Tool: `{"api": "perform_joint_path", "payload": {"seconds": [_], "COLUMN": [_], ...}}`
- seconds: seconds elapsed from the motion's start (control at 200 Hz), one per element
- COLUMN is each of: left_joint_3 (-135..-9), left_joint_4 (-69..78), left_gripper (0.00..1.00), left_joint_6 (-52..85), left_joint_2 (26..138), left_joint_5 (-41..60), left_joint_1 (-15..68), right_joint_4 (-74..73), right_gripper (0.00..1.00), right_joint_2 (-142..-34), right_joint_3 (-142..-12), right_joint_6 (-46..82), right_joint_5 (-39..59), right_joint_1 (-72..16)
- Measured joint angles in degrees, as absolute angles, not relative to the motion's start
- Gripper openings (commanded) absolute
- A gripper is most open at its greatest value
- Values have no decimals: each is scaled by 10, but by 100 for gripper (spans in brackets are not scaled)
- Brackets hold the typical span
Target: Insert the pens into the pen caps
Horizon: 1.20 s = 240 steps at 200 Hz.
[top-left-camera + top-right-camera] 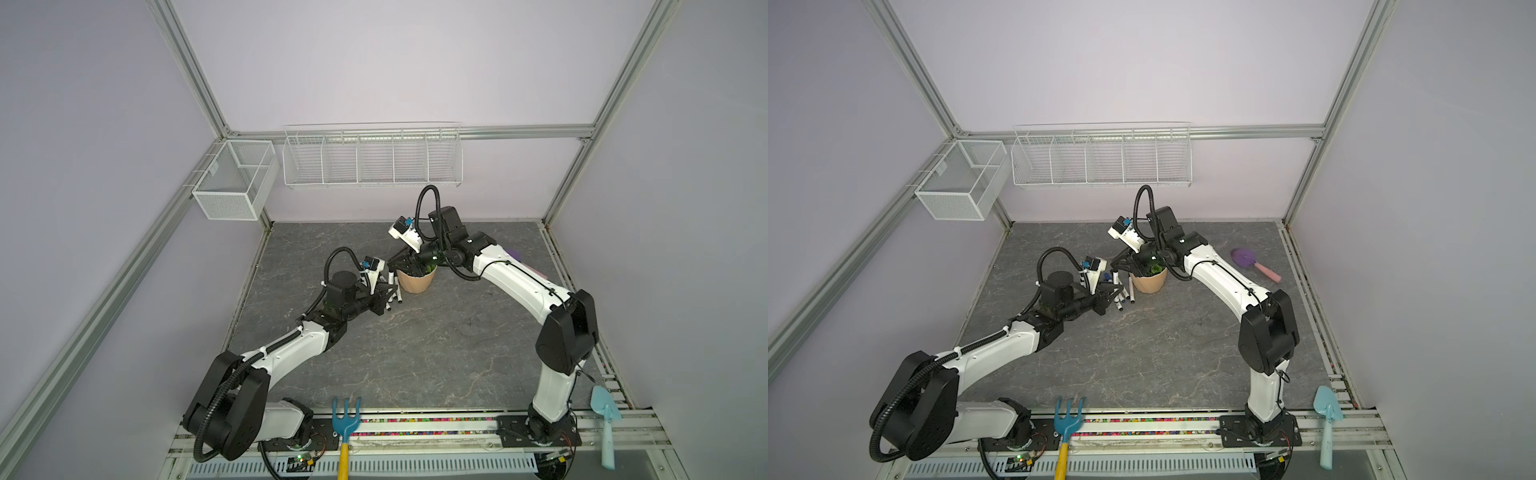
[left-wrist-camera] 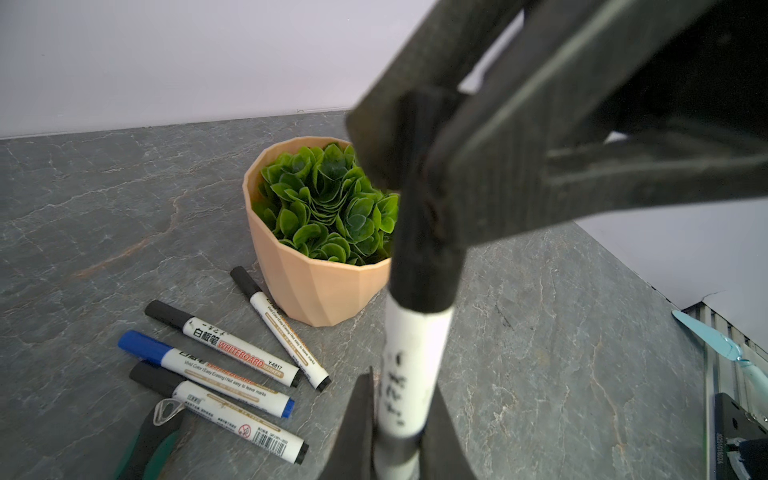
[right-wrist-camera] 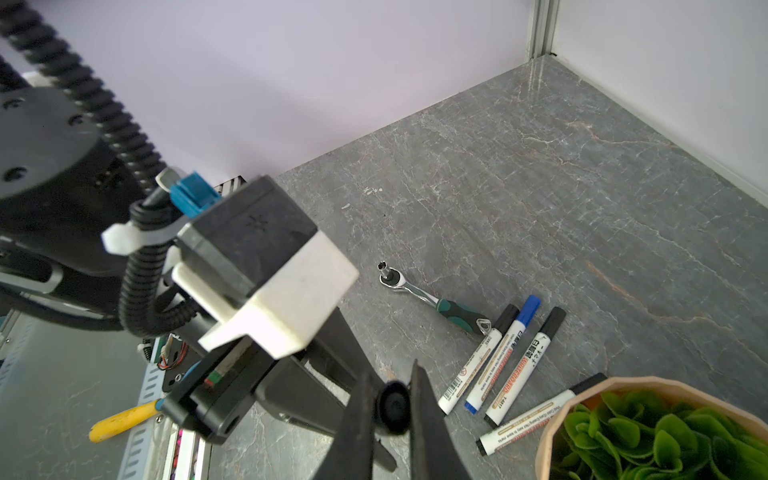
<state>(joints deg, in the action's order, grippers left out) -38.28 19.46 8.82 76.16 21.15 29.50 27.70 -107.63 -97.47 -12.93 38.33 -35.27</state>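
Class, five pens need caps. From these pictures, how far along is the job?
Done: four pens lie capped beside the plant pot. In hand: the left gripper holds the fifth pen, the right gripper a black cap over its tip; fully seated or not, I cannot tell. Left: setting it down.

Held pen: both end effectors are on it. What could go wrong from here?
1. The left end effector grips the pen by its barrel while the right end effector pinches the black cap on its end. Any misalignment in the push could make the barrel slip or the cap seat crooked.
2. The plant pot and four capped pens lie close by, so a careless set-down could scatter them.
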Motion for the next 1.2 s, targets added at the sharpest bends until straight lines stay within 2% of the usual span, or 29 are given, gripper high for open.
{"api": "perform_joint_path", "payload": {"seconds": [0.33,0.435,0.535,0.66,0.75,0.94,1.2], "left_joint_3": [-389,-376,-335,-280,-239,-174,-159], "left_joint_4": [185,219,274,404,501,549,523], "left_gripper": [0,0,0,0,0,0,0], "left_joint_6": [100,110,116,168,217,298,380], "left_joint_2": [762,761,754,754,764,807,819], "left_joint_5": [234,233,206,120,62,-10,-47], "left_joint_1": [288,295,324,337,335,335,337], "right_joint_4": [274,274,292,356,342,229,190], "right_gripper": [7,10,22,55,64,65,65], "right_joint_2": [-1078,-1074,-1063,-1055,-1052,-1000,-971], "right_joint_3": [-981,-981,-966,-915,-867,-818,-814], "right_joint_6": [-126,-114,-95,-38,19,146,185], "right_joint_5": [372,389,413,435,453,462,409], "right_joint_1": [-360,-352,-342,-329,-317,-280,-274]}}
